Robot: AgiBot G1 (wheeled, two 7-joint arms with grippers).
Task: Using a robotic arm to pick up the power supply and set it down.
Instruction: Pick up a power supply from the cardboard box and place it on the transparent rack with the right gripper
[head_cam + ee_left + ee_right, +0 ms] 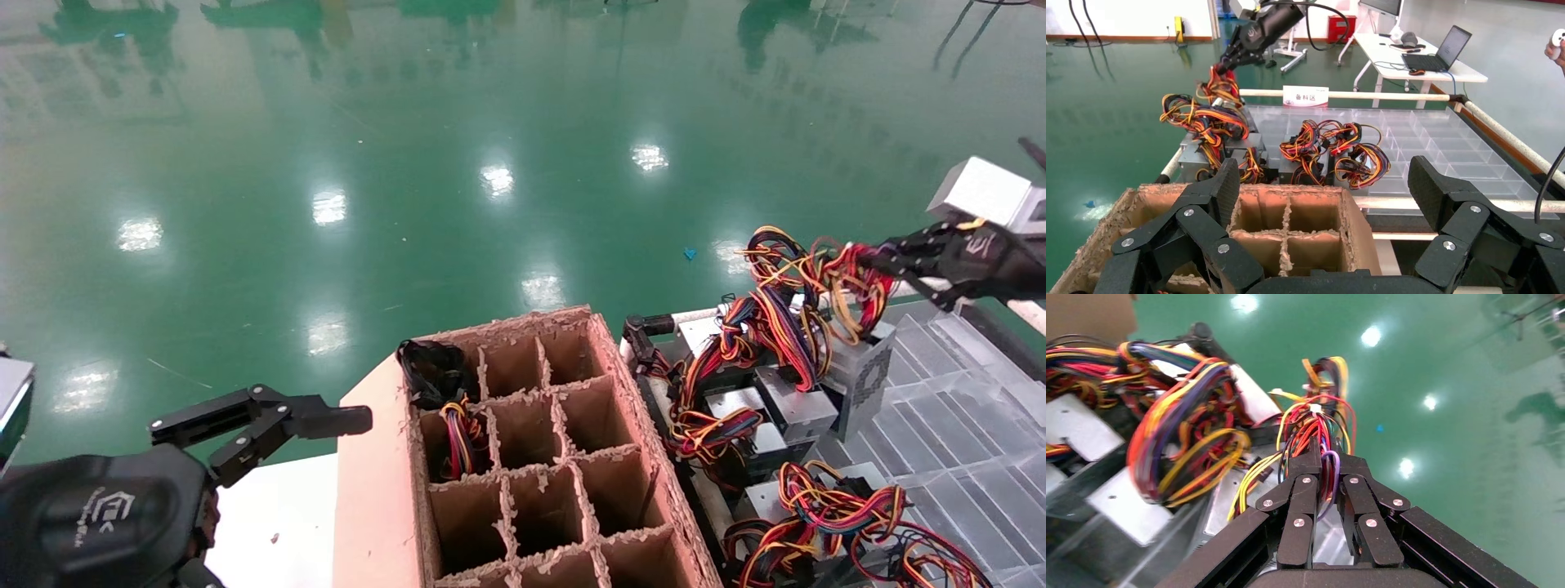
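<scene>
Your power supply (pixel 858 380): small grey metal box with perforated vent face, tilted among similar units. Its red, orange and yellow wire bundle (pixel 842 282) is pulled upward, pinched in the right gripper (pixel 878 261).

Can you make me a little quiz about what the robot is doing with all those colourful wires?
1. True or false: the right gripper is pinching the wire bundle of the power supply.
2. Is the left gripper A) open and empty, or B) holding wires?
3. What sits between the two arms?

Key: 1 true. 2 A. 3 A cardboard box divided into compartments.
</scene>
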